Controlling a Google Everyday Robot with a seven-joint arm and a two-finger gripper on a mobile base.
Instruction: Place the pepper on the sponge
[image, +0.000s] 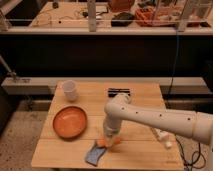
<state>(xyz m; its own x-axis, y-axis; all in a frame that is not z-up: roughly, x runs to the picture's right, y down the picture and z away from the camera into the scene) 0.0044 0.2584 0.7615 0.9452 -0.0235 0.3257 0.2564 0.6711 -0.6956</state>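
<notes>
Seen: pepper low at upper-right corner of sponge, overlapping its edge; resting on pad or just above, can't tell. Pinched by gripper, jaws pressed tight on it, arm reaching down from R, prob. for set-down. Plate, cup, black bar well apart on desk.

Robotics laboratory: white robot arm over light wooden table; cluttered wooden workbench at 12 o'clock, blue cable at 2 o'clock. Its gripper, 6 o'clock, grips the slender orange pepper.
</notes>
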